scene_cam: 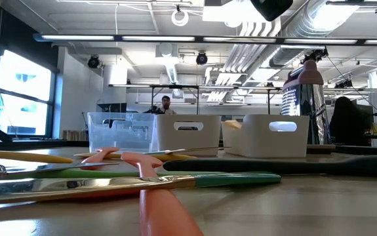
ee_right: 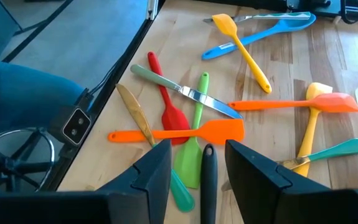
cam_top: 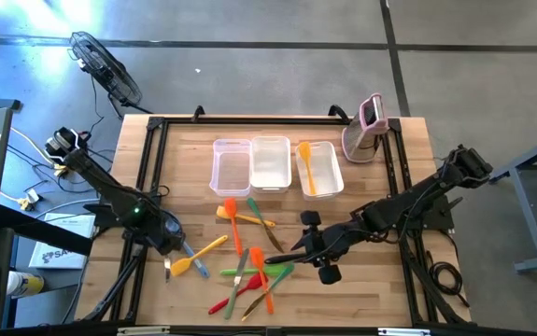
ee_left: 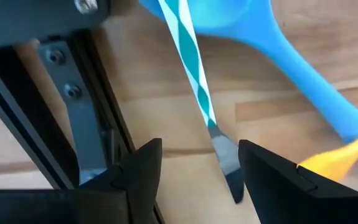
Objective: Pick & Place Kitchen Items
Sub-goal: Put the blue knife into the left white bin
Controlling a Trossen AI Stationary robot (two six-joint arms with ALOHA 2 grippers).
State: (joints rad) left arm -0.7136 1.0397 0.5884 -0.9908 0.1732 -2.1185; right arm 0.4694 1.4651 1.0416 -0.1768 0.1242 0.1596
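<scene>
Two grippers: both low over the pale wooden table [cam_top: 380, 289], jaws part open on each, nothing held.
Front heap: slim-handled kitchen items [cam_top: 249, 266] in orange, green, red and yellow, lying crossed near the front edge.
Left gripper [cam_top: 173, 247]: at the heap's left end, straddling a teal-and-white striped handle with a metal tip [ee_left: 198, 87] without touching it; long blue plastic spoon [ee_left: 278, 50] just beside.
Right gripper [cam_top: 307, 245]: at the heap's right side, slim black handle [ee_right: 208, 177] lying in the gap between its fingers; flat orange turner [ee_right: 191, 132] just beyond.
Step in hand: by the look of it, lining up grasps, with nothing lifted yet.
Next move: probably lowering and closing squarely on one handle, clear of its crossed neighbours.
Far side: one clear and two white rectangular plastic tubs [cam_top: 270, 142] in a row, one orange spatula [cam_top: 307, 168] already in the rightmost; pink-and-white upright gadget [cam_top: 366, 126] beside them.
</scene>
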